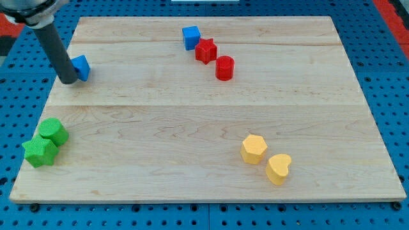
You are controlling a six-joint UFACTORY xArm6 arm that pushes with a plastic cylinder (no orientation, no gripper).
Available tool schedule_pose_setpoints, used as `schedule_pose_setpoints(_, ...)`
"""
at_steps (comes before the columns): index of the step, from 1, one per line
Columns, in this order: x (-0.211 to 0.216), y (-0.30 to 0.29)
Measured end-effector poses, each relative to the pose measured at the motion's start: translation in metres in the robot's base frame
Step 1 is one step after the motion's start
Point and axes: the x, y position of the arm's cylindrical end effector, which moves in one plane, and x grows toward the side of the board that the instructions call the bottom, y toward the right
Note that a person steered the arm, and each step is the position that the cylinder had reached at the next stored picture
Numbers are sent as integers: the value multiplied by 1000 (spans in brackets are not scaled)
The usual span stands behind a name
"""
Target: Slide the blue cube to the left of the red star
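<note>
A blue cube (191, 37) sits near the view's top, touching the upper left side of the red star (206, 50). A red cylinder (224, 68) stands just right and below the star. My tip (66, 80) is at the view's far left, pressed against the left side of a second blue block (81, 67), whose shape is partly hidden by the rod. The tip is far left of the blue cube and the red star.
A green cylinder (54, 131) and a green star (39, 152) sit at the lower left. A yellow hexagon (254, 149) and a yellow heart (278, 168) sit at the lower right. The wooden board (204, 128) lies on a blue pegboard.
</note>
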Motion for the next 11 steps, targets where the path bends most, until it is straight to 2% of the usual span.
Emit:
schedule_pose_setpoints(1,22,98)
schedule_pose_setpoints(2,-32,172)
schedule_pose_setpoints(3,-82,116)
schedule_pose_setpoints(4,-162,101)
schedule_pose_setpoints(5,-180,168)
schedule_pose_setpoints(6,-182,294)
schedule_pose_setpoints(7,-168,291)
schedule_pose_setpoints(8,-168,225)
schedule_pose_setpoints(9,-141,172)
schedule_pose_setpoints(10,-139,207)
schedule_pose_setpoints(11,-120,234)
